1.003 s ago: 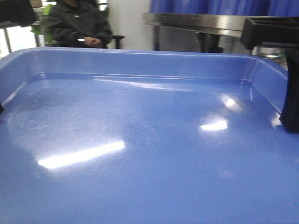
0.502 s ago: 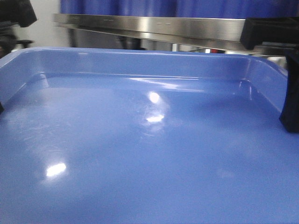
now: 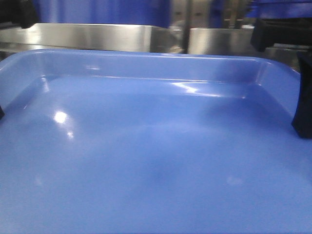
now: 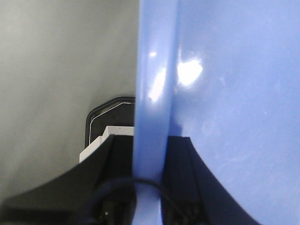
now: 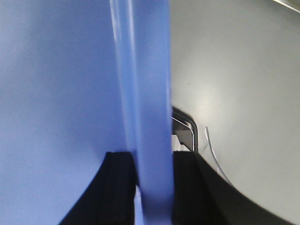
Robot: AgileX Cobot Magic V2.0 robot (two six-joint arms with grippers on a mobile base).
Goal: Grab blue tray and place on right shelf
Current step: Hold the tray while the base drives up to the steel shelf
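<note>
Vs 1 s ago: seated person gone from view; right shelf [image 3: 87,38] now spans the far side, its steel front level, just behind the far wall of the blue tray [image 3: 156,161]. 1 tray, fills the front view. 2 hands: left hand [image 4: 149,157] clenched on the tray's left rim, right hand [image 5: 146,171] clenched on its right rim. Shelf front shows 2 sections split by a gap; blurred dark-blue shapes [image 3: 97,10] above.
</note>
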